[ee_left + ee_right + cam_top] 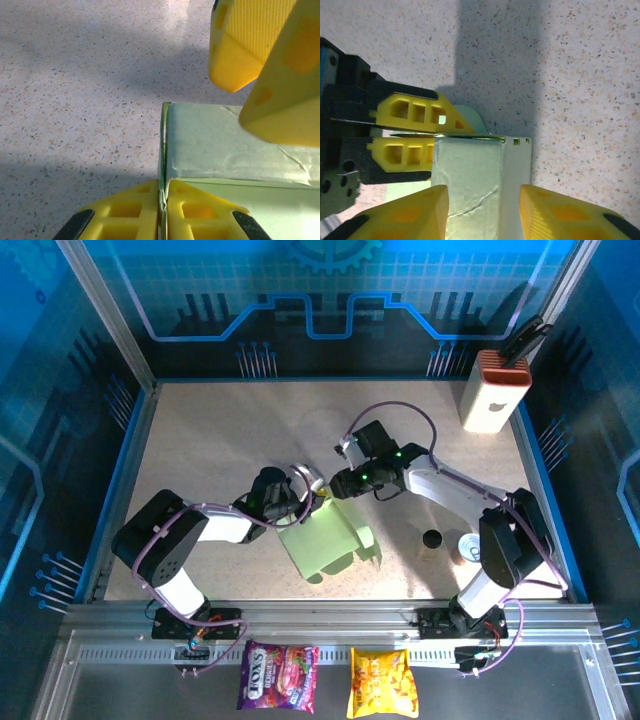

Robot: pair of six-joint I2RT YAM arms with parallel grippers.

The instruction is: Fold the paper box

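Centrally paper box [320, 538] — speckled table [220, 440] (blue-walled)

The paper box [325, 540] is of pale green thin card and is only partly folded. It lies near the middle of the table [200, 440], a little toward the near edge. One panel stands up from the flat sheet. A thin crease crosses the panel.

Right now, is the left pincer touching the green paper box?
Touching. In the left wrist view the left pincer is shut on a thin edge of the paper box, with no gap.
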